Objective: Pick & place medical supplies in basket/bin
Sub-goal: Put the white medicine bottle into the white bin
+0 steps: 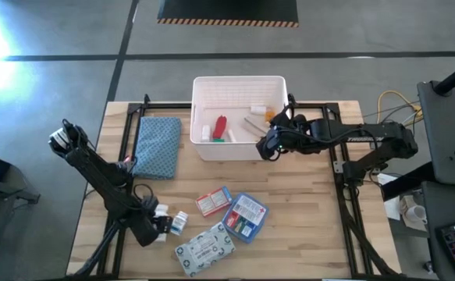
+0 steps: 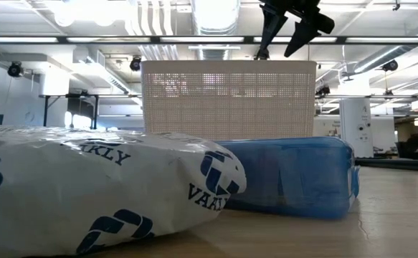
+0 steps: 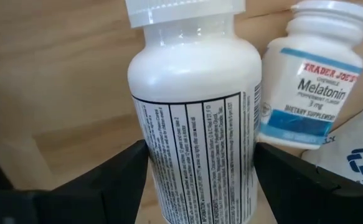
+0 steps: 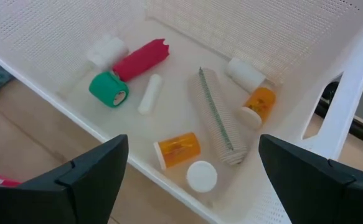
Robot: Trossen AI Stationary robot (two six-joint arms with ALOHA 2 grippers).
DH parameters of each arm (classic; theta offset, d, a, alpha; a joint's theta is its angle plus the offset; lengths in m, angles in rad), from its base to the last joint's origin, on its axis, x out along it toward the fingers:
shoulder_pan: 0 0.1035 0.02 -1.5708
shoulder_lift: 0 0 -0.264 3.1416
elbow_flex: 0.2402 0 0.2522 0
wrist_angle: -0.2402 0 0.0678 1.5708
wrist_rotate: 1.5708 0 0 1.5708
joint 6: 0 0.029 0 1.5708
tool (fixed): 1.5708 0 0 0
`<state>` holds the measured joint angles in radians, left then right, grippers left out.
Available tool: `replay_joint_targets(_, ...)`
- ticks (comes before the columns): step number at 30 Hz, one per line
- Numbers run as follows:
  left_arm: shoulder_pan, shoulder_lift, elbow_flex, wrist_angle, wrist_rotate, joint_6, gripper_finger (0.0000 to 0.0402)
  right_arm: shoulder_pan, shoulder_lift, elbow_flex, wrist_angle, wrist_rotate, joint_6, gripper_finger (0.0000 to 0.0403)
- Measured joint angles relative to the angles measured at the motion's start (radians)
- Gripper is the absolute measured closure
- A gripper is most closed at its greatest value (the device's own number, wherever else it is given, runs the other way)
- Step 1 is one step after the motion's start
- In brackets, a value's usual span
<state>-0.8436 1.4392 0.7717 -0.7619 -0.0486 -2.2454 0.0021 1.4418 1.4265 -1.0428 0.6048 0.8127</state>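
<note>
My left gripper (image 1: 165, 223) is at the table's near left, shut on a white pill bottle (image 3: 193, 118). A second white bottle with a blue label (image 3: 309, 81) lies right beside it (image 1: 179, 222). My right gripper (image 1: 270, 146) is open and empty above the near right corner of the white bin (image 1: 239, 80). The bin (image 4: 75, 37) holds a red tube (image 4: 141, 58), a teal-capped piece (image 4: 108, 88), a beige bar (image 4: 217, 115) and orange pill bottles (image 4: 178, 149). A red-white packet (image 1: 212, 200), a blue-red packet (image 1: 245, 216) and a grey-white pack (image 1: 204, 250) lie flat on the table. My left gripper pinches the white bottle's labelled body (image 3: 153, 168) between its two fingers, one on each side. The bottle lies along the fingers, its cap (image 3: 184, 11) pointing away from the wrist. Whether it rests on the table or is lifted, I cannot tell.
A blue-grey folded cloth (image 1: 158, 146) lies left of the bin. In the low view the grey-white pack (image 2: 94, 193) and the blue packet (image 2: 295, 175) stand in front of the bin (image 2: 230, 100). A black frame rail (image 1: 336, 168) runs along the table's right side.
</note>
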Motion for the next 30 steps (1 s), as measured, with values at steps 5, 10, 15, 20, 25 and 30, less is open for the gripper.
replay_joint_targets(5, 0.003, -0.001, 0.001, -0.017, -0.016, 0.022, 0.0118, 0.000, 0.000, 0.000, 0.002, 0.000, 0.000, 0.0055)
replay_joint_targets(10, 0.003, -0.002, -0.001, -0.044, -0.014, 0.029, 0.0084, 0.000, 0.000, 0.000, 0.002, 0.000, 0.000, 0.0055)
replay_joint_targets(15, 0.003, -0.003, -0.009, -0.058, -0.006, 0.053, 0.0071, 0.000, 0.000, 0.000, 0.002, 0.000, -0.002, 0.0055)
replay_joint_targets(20, 0.003, -0.001, -0.016, -0.070, -0.005, 0.053, 0.0083, 0.000, 0.000, -0.001, 0.002, 0.000, -0.004, 0.0055)
replay_joint_targets(25, 0.003, -0.002, -0.013, -0.088, -0.005, 0.053, 0.0132, 0.000, 0.000, -0.002, 0.003, 0.001, -0.013, 0.0055)
replay_joint_targets(30, 0.004, -0.009, 0.050, -0.159, -0.071, 0.058, 0.0158, 0.007, -0.002, 0.011, 0.005, 0.055, -0.063, 0.0055)
